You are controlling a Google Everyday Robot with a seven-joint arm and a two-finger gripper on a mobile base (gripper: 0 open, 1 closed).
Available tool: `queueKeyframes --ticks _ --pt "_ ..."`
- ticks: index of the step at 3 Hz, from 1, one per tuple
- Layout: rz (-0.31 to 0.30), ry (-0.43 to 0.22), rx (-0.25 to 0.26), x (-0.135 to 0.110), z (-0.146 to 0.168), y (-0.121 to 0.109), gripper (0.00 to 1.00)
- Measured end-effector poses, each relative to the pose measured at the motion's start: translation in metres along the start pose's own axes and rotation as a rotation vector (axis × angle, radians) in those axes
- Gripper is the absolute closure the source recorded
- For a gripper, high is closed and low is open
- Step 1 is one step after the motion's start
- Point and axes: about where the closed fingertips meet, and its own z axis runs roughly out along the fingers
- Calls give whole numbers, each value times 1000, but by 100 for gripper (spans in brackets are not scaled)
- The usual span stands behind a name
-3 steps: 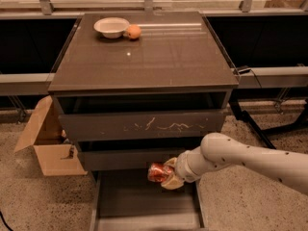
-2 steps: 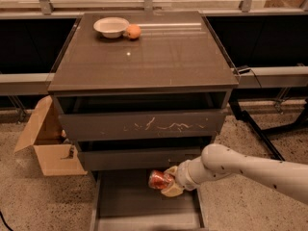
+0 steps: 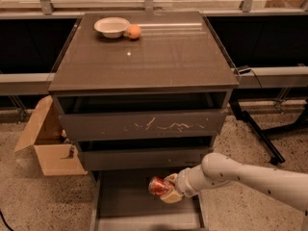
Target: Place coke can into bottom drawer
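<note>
The gripper (image 3: 166, 190) pinches the small red coke can (image 3: 157, 186) above the pulled-out dark grey bottom drawer (image 3: 130, 207); lowering and letting go look next.

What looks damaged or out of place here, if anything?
White scratches mark the upper drawer front. An open cardboard box stands at the left. The gripper holds the coke can over the bottom drawer.

Claw (image 3: 167, 191) grips coke can (image 3: 157, 186) above bottom drawer (image 3: 122, 203).
</note>
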Motion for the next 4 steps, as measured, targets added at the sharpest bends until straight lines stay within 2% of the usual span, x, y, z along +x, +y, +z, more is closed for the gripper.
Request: queueKeyframes --ticks 1,2,3,4 --pt "27 -16 -1 11 6 -2 100" --pt "86 24 26 50 33 -13 100" --pt "172 65 64 110 70 -36 100" --pt "232 82 77 145 92 -50 100"
